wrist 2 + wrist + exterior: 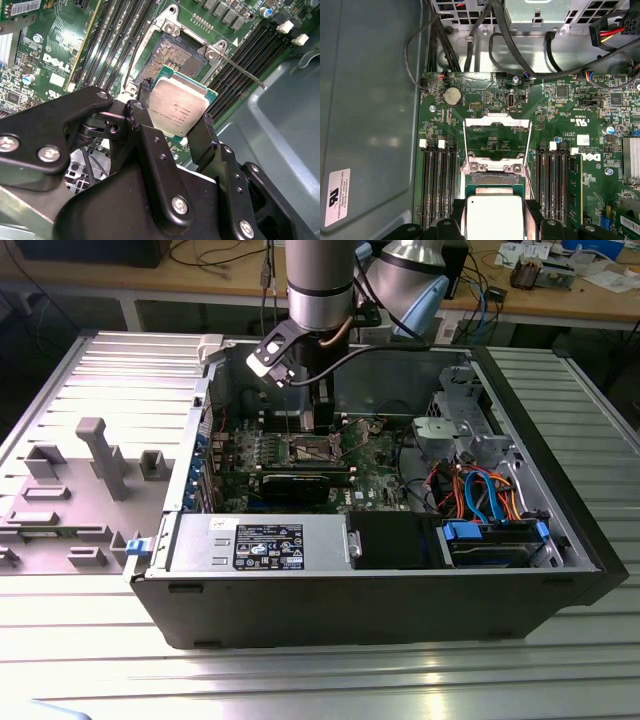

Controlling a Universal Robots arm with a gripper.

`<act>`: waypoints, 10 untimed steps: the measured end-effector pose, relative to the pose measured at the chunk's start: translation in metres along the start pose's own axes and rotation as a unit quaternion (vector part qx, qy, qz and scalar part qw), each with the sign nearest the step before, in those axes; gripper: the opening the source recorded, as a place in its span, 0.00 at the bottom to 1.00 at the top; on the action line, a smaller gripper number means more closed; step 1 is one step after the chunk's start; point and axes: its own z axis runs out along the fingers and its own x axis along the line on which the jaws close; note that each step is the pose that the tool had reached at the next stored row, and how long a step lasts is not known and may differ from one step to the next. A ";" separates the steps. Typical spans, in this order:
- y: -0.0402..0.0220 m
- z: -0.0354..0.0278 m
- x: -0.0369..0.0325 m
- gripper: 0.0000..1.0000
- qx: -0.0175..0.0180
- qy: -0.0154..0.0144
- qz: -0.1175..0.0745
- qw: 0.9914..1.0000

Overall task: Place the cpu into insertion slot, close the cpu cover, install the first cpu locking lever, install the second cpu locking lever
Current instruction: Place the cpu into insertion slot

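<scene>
Gripper fingers pinch the cpu tight, one black finger on each side, w/ its shiny grey top showing in both wrist views. That cpu hangs just beside and partly over one edge of the insertion slot, not in it yet; can't tell if it touches the rim. The slot is open and dark inside. In the first wrist view the cpu cover stands flipped up behind the slot. A thin locking lever sticks out to the side, not hooked down. Long black memory slots sit on both sides. In the exterior view the arm reaches down into the open pc case, low over the green board.
</scene>
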 end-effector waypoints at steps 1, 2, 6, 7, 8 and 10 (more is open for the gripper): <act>0.0000 0.0000 0.0000 0.55 0.000 0.000 0.000 1.000; -0.0001 0.0000 0.0000 0.55 0.000 0.000 0.000 1.000; -0.0002 0.0001 0.0000 0.55 0.000 0.000 0.000 1.000; -0.0002 0.0001 0.0000 0.55 0.000 0.000 0.000 1.000; -0.0004 0.0002 0.0000 0.55 0.000 0.000 0.000 1.000; -0.0015 0.0140 0.0024 0.55 -0.001 -0.001 0.013 1.000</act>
